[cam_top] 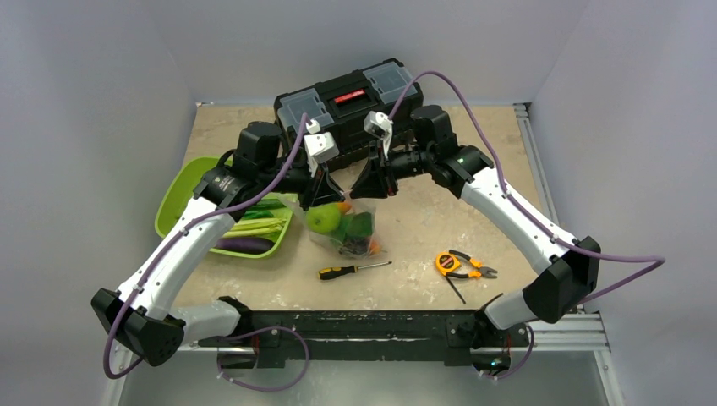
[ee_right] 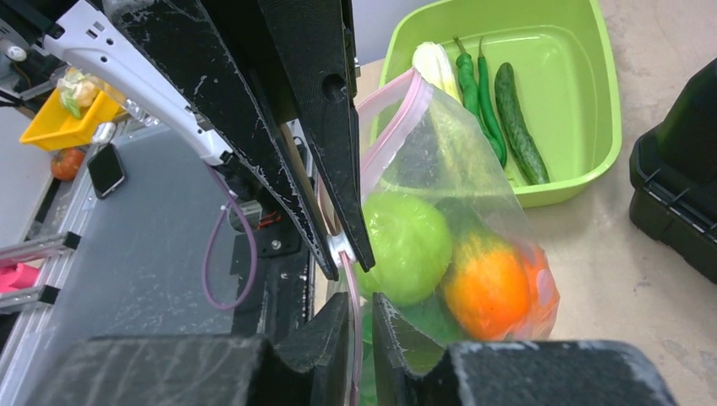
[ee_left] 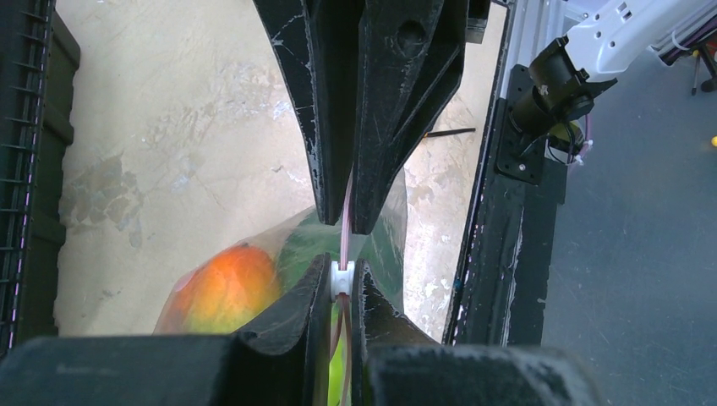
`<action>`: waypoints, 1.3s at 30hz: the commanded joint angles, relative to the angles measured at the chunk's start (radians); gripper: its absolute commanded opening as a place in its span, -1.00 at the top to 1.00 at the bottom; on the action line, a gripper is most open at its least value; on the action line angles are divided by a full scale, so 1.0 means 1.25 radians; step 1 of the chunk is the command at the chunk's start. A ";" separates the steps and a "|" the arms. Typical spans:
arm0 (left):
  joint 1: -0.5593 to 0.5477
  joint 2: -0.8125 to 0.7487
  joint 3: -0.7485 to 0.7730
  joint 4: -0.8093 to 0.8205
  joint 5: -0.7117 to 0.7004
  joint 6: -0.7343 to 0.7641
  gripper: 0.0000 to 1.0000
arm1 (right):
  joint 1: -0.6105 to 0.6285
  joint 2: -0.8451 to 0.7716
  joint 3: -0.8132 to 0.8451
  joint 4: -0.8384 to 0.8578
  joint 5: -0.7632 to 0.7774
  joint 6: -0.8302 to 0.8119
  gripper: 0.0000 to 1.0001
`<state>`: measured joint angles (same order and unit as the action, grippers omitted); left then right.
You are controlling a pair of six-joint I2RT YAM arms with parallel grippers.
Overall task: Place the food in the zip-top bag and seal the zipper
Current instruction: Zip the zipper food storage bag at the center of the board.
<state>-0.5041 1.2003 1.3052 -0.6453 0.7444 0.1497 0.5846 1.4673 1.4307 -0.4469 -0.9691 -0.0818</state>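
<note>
The left end effector (cam_top: 319, 188) was clamped on the zipper (ee_left: 347, 199), its fingers together on the pinkish strip at a small white slider (ee_left: 341, 273). The right end effector (cam_top: 373, 182) stood just beside it along the same strip, its fingers still slightly open around the zipper with the strip between them. The zip-top bag (cam_top: 345, 227) hung directly below both end effectors. Through its clear wall showed a green apple (ee_right: 406, 245) nearest the right end effector's fingers and an orange (ee_right: 486, 288) just past it, touching the apple. Whether the bag's bottom rested on the counter (cam_top: 414, 228) could not be told. Beyond the bag from the right end effector, on the left end effector's outer side, sat the lime-green tray (ee_right: 592, 127), holding a cucumber (ee_right: 517, 127) and other green vegetables. The black toolbox (cam_top: 347, 97) stood just behind both end effectors. On the base side of them, well apart, lay a screwdriver (cam_top: 353, 270) and pliers (cam_top: 473, 271).
</note>
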 commanded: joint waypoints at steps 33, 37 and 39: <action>0.004 -0.001 0.090 -0.054 -0.112 -0.060 1.00 | 0.081 -0.232 -0.242 0.366 1.190 0.275 1.00; 0.003 -0.021 0.081 -0.082 -0.138 -0.042 1.00 | 0.052 -0.254 -0.265 0.338 1.244 0.299 1.00; 0.003 -0.029 0.074 -0.097 -0.154 -0.034 1.00 | 0.036 -0.267 -0.276 0.329 1.265 0.309 1.00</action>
<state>-0.5007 1.2396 1.3750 -0.6407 0.5686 0.0910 0.7143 1.1877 1.0969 -0.0681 0.3264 0.2806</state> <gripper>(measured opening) 0.059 0.007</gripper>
